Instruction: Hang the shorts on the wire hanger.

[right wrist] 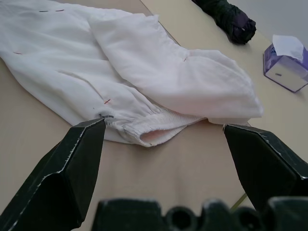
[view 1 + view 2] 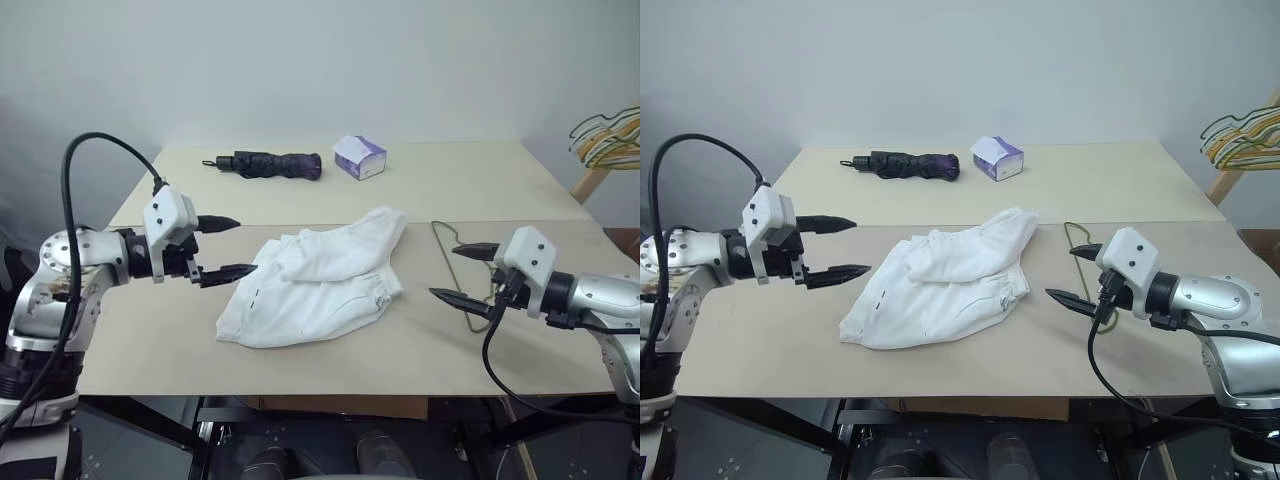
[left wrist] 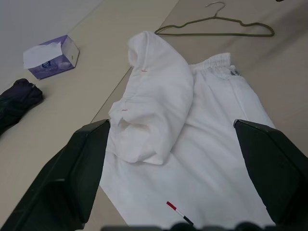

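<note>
The shorts (image 2: 318,288) lie crumpled on the desk (image 2: 150,350) between the two end effectors, one leg folded over the body, with the left end effector (image 2: 222,247) just beside their edge and its fingers apart, holding nothing. The hanger (image 3: 216,28) lies flat under and just beyond the right end effector (image 2: 464,272), likewise spread and empty. Judgement: both arms flank the work ready to grasp; nothing is hung yet.

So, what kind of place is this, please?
Probably an indoor test room or lab: a plain table against a bare wall, with shorts, a wire hanger, a folded umbrella and a tissue box laid out.
</note>
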Motion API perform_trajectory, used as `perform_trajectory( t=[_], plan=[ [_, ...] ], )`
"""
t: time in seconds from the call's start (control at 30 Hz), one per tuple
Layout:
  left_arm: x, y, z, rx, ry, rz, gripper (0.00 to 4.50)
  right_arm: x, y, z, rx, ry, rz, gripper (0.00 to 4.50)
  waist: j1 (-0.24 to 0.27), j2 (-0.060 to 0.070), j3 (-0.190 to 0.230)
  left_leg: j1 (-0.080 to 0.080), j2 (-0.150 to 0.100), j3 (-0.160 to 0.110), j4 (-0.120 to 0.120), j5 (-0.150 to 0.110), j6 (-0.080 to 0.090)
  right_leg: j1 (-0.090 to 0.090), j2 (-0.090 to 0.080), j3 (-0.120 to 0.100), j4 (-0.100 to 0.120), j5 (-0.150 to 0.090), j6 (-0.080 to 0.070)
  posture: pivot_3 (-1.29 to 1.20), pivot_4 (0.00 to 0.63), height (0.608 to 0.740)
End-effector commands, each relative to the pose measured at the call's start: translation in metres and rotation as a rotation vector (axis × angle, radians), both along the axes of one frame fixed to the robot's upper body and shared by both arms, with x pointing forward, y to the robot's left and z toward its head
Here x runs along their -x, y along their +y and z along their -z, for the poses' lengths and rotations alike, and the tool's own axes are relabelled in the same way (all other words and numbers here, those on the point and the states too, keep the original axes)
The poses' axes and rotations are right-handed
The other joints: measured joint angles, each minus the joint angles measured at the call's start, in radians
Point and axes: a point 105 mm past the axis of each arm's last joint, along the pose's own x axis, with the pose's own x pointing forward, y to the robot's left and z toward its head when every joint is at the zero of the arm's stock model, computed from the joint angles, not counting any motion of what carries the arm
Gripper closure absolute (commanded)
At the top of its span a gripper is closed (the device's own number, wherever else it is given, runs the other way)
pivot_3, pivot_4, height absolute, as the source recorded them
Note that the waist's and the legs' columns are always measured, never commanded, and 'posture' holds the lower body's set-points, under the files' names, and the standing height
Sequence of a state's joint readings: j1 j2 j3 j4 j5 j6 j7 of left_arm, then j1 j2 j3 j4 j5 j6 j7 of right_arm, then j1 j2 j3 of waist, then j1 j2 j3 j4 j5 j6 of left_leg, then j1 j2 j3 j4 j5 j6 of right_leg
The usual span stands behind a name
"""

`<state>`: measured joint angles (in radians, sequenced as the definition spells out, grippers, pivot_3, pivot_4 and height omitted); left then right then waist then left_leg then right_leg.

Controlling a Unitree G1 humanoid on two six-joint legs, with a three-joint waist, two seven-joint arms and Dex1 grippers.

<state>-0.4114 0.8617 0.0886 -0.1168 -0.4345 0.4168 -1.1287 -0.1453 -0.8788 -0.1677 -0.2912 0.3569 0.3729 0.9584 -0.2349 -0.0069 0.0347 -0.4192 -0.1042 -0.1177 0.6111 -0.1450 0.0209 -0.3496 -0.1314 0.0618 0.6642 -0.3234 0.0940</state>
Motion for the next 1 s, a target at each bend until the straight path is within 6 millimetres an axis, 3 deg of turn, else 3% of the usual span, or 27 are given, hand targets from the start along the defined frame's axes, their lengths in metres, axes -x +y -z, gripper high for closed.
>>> perform_trajectory(
  t=[0.03,0.37,0.57,0.77,1.0],
  plan=[
    [0.001,0.001,-0.013,0.025,-0.053,0.012,0.04,-0.001,0.001,-0.016,0.011,-0.071,-0.012,0.00,0.000,0.000,0.000,0.000,0.000,0.000,0.000,0.000,0.000,0.000,0.000,0.000,0.000,0.000,0.000,-0.25,0.000,0.740],
    [0.005,-0.006,-0.014,0.042,-0.031,0.049,0.04,0.001,0.003,-0.016,0.034,-0.097,-0.011,0.00,0.000,0.000,0.000,0.000,0.000,0.000,0.000,0.000,0.000,0.000,0.000,0.000,0.000,0.000,0.000,-0.26,0.000,0.740],
    [0.015,-0.015,-0.007,0.030,-0.099,0.108,0.04,0.009,0.006,0.019,0.477,-0.230,-0.147,0.00,0.001,0.000,0.000,0.000,0.000,0.000,0.000,0.000,-0.001,0.000,0.000,0.000,0.000,0.000,0.000,-0.28,0.000,0.740],
    [0.020,-0.018,0.008,0.026,-0.067,0.096,0.04,0.008,0.011,0.047,0.683,-0.296,-0.248,0.00,-0.010,0.000,0.000,0.001,0.000,0.001,0.000,-0.002,-0.003,0.000,0.000,0.000,0.000,0.000,0.000,-0.28,0.021,0.740],
    [0.017,-0.018,0.007,0.020,-0.064,0.084,0.04,-0.028,0.044,0.065,0.780,-0.430,-0.298,0.00,-0.036,0.000,0.000,0.010,0.000,0.001,-0.001,-0.002,-0.004,0.009,0.001,0.001,-0.001,0.000,0.000,-0.27,0.014,0.740]
  ],
)
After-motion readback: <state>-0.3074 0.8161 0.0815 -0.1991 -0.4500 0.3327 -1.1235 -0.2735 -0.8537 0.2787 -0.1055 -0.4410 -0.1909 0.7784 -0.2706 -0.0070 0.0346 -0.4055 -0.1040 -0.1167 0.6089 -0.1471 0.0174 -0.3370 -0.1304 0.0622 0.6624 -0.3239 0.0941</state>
